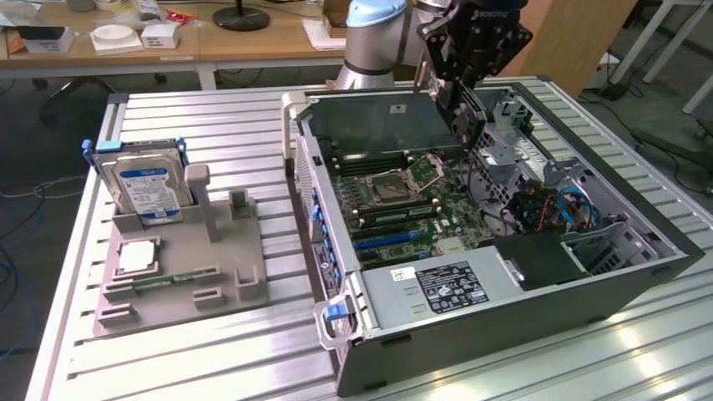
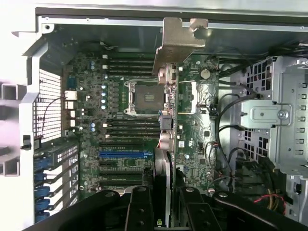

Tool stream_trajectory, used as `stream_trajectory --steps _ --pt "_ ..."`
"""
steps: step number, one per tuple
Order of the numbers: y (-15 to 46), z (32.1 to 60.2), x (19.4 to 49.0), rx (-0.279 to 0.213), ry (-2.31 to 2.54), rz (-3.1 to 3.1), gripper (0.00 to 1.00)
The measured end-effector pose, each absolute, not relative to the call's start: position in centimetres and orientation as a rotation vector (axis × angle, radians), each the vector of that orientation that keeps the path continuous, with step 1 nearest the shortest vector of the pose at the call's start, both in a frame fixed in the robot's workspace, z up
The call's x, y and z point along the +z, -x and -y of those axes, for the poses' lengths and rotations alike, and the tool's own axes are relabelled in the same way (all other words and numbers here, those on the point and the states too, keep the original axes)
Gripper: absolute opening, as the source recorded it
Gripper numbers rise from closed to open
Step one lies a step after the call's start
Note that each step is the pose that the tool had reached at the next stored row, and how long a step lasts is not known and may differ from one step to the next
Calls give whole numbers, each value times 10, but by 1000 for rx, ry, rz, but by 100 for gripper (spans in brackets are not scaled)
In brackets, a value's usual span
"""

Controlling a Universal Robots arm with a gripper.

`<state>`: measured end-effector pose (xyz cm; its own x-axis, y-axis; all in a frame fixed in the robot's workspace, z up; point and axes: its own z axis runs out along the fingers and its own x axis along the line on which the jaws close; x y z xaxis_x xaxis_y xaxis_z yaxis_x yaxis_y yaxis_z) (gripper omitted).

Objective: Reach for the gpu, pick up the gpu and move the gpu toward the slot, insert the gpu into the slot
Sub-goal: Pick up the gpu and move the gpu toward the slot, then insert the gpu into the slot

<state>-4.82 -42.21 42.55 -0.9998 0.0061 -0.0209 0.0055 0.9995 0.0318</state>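
Pincer [image 2: 166, 204] around gpu [image 2: 167, 115] above motherboard [image 2: 120, 144]

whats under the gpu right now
Held in the pincer, the gpu hangs edge-down over the green motherboard. The processor socket and a blue slot show beside it. The strip of board directly beneath the card is covered by it.

Open case [image 1: 479, 334] sits on the bench [image 1: 179, 368] at the exterior view's right, and the holder tray [image 1: 223, 276] lies to its left with the hard drive [image 1: 139, 184] standing in it. Inside the case, the gpu [image 1: 467, 125] hangs on edge over the motherboard [image 1: 412, 209], clamped in the pincer [image 2: 166, 202].
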Motion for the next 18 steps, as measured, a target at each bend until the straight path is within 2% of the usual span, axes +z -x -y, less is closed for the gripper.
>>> stream_trajectory --steps 18 --pt "42 422 426 49 -8 -3120 27"
